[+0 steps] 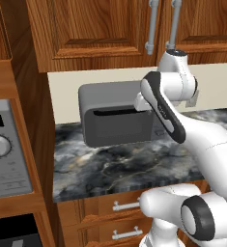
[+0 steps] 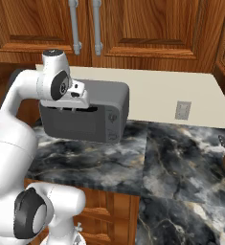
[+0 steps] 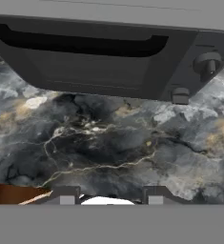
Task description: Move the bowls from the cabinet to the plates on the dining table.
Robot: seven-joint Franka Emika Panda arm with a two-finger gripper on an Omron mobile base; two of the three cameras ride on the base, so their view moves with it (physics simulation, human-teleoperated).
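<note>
Cabinet [image 1: 91,29]: reddish-brown wall unit above the counter, doors closed, long silver bar handles [image 2: 85,28] side by side at the door edges. Whatever it holds is hidden behind the doors.

Toaster oven [image 1: 112,116]: grey box, dark front door, standing on the marbled counter [image 1: 120,169] against the pale wall. Two knobs [image 3: 206,62] sit on its right panel in the hand view.

Arm [image 1: 182,125]: white, folded in front of the toaster oven, wrist just below the cabinet's lower edge.

Gripper [image 3: 111,198]: pointing down at the counter before the oven; the two fingertips [image 3: 66,195] stand apart with bare stone between them, nothing held.

Drawers [image 1: 120,217]: wooden, short silver handles, under the counter.

Wall outlet [image 2: 183,110]: on the pale wall, right of the oven.
</note>
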